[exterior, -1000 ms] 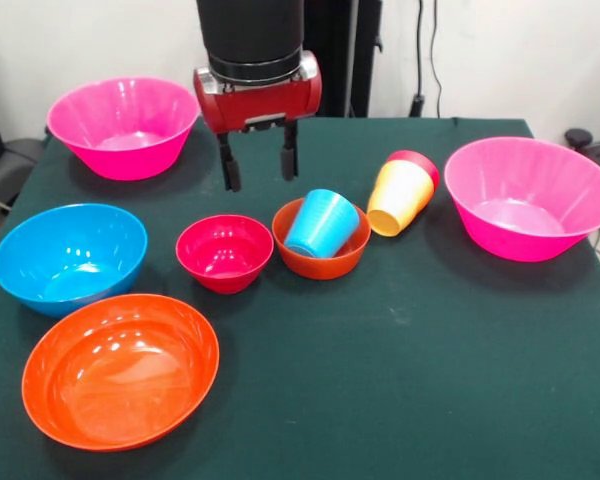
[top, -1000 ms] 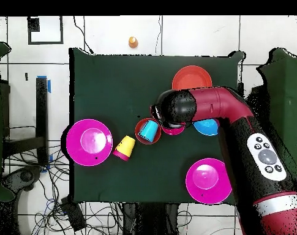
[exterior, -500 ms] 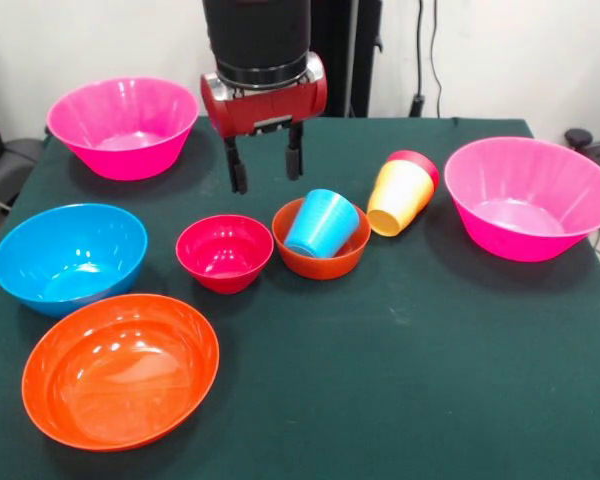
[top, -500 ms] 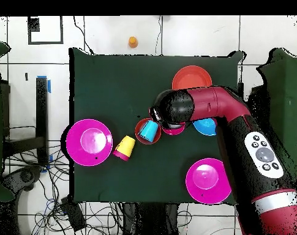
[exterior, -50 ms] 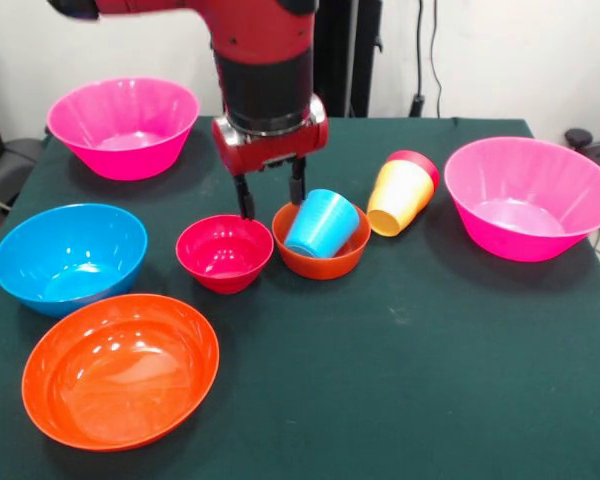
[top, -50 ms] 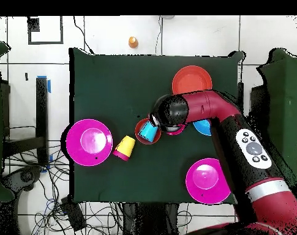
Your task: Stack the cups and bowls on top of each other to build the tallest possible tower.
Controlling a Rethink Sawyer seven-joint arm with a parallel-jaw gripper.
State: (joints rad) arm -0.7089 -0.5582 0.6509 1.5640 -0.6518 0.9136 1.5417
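Nearest on the green tabletop [exterior, -50 ms: 400, 380] sits the wide orange bowl [exterior, -50 ms: 120, 370], then the crimson bowl [exterior, -50 ms: 224, 252] beside the small orange bowl [exterior, -50 ms: 321, 252] cradling the tilted blue cup [exterior, -50 ms: 321, 223], and behind them the pincer [exterior, -50 ms: 272, 199] hangs open, empty.

Dark green tabletop [exterior, -50 ms: 430, 380] spread beneath the end effector [exterior, -50 ms: 271, 200] and out to every side of it. Behind it in the front view, a black post [exterior, -50 ms: 340, 55] against a white wall [exterior, -50 ms: 500, 50], with a thin cable [exterior, -50 ms: 420, 60] hanging further right. From overhead, pale tiled floor [top, -50 ms: 193, 33] round the tabletop. Small orange object [top, -50 ms: 133, 42] on that floor, well beyond the end effector, just off the far edge. Black square outline [top, -50 ms: 45, 30] and blue tape [top, -50 ms: 49, 84] far to its left. Tangled cables [top, -50 ms: 34, 183] lower left.
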